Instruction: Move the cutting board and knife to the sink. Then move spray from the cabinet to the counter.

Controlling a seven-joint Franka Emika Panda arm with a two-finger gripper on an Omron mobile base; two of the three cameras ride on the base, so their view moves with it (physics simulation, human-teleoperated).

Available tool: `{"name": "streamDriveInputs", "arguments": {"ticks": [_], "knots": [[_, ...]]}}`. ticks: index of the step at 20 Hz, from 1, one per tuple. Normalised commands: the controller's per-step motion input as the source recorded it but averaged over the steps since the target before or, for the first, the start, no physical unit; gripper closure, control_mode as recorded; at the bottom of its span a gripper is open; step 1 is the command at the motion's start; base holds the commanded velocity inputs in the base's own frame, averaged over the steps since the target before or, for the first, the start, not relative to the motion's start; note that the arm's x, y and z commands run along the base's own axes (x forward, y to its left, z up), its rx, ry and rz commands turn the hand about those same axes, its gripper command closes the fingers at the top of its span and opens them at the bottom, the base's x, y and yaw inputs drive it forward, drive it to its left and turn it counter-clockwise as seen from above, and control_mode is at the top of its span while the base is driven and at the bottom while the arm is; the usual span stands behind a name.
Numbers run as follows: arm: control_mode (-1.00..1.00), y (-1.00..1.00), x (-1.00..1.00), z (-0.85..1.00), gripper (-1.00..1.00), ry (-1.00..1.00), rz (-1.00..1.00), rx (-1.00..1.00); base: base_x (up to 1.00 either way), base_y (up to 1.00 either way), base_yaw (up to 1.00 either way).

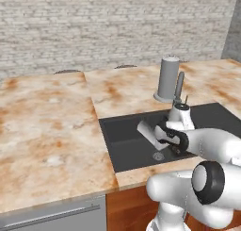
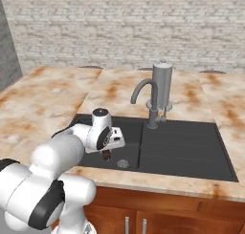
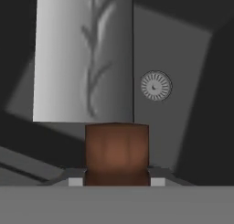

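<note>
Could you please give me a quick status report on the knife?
Gripper shut on knife handle. Blade hangs over the sink basin, near the drain. Nothing in the way.

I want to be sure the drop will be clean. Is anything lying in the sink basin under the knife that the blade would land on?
Nothing visible. The gripper holds the knife by its brown handle over the dark sink. Under the blade there is bare basin floor, with the drain off to one side. The faucet stands behind the basin on the back edge.
</note>
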Motion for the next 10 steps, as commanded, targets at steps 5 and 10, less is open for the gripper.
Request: {"name": "streamDriveInputs", "arguments": {"ticks": [5, 10], "knots": [[-1.00, -0.34, 0.73, -0.36, 1.00, 0.12, -0.02, 0.00, 0.00, 0.00, 0.00], [-1.00, -0.02, 0.44, 0.00, 1.00, 0.08, -0.06, 0.00, 0.00, 0.00, 0.00]]}}
